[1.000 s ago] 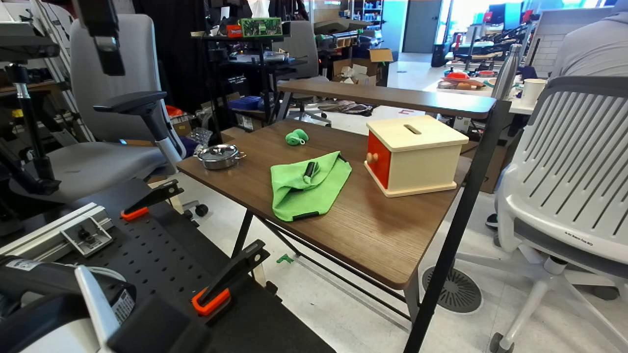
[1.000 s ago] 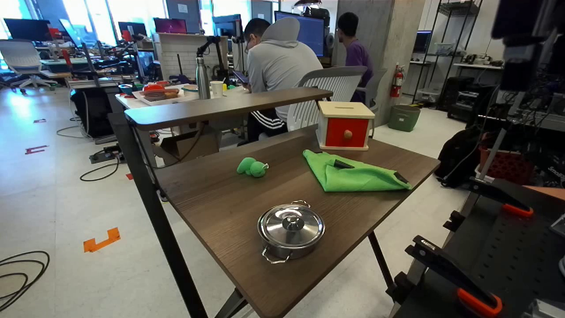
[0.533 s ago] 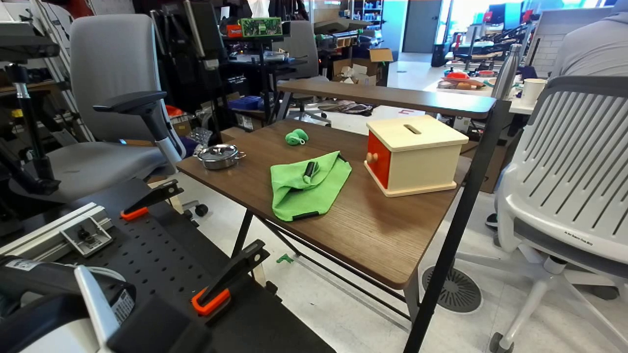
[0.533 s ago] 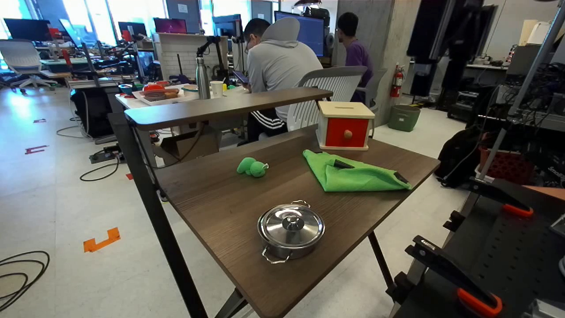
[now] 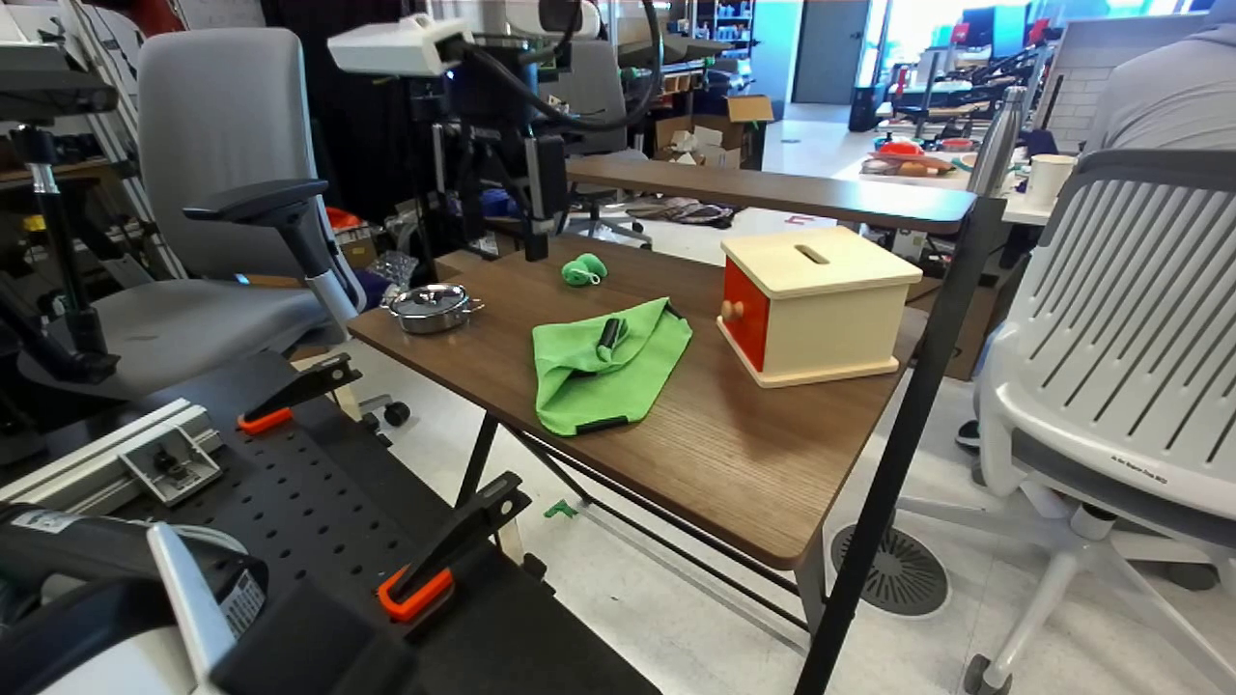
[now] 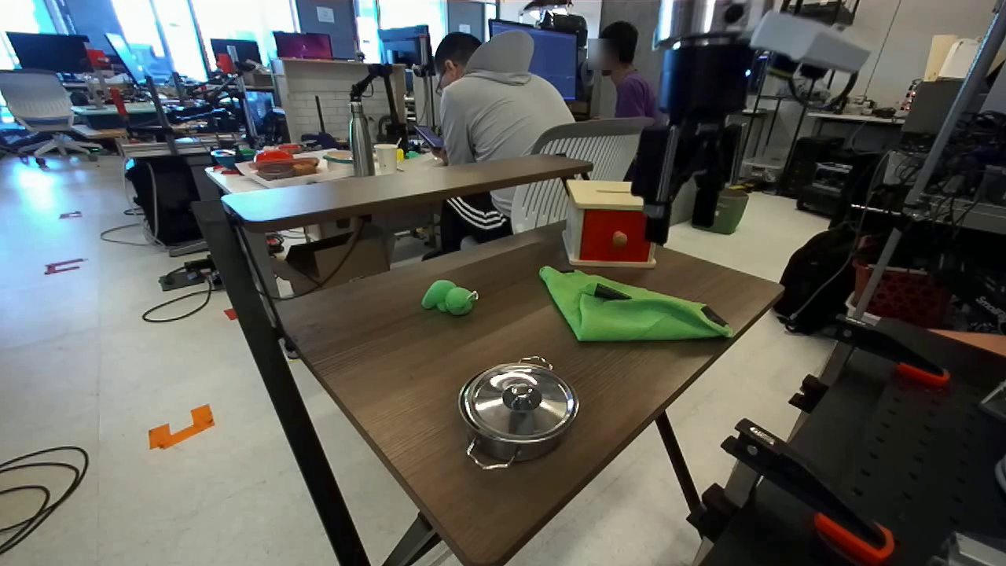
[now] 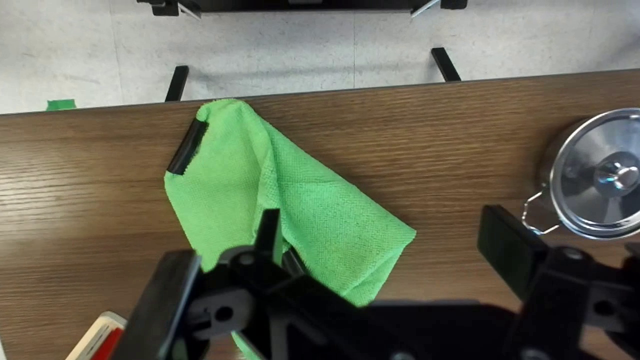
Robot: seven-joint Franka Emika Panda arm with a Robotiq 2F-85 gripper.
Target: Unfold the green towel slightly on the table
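Note:
The green towel lies folded and crumpled on the brown wooden table [image 5: 744, 483]. It shows in both exterior views [image 5: 618, 391] [image 6: 629, 318] and in the wrist view [image 7: 225, 165]. It has black patches on its edges; one patch lies near its middle on a folded-over part. My gripper [image 7: 382, 217] is open and empty, with its fingers wide apart. It hangs above the table and towel, touching neither, and it shows in both exterior views [image 5: 504, 246] [image 6: 681, 230]. In the wrist view the left finger covers part of the towel.
A lidded steel pot [image 6: 519, 401] stands near a table end. A green plush toy [image 5: 583, 270] lies beyond the towel. A wooden box [image 5: 821, 319] with a red front stands beside the towel. A raised shelf [image 5: 772, 193] runs along the table's far side.
My arm has swung in over the table and the gripper has come lower, towards the towel. The towel, pot, toy and box have not moved.

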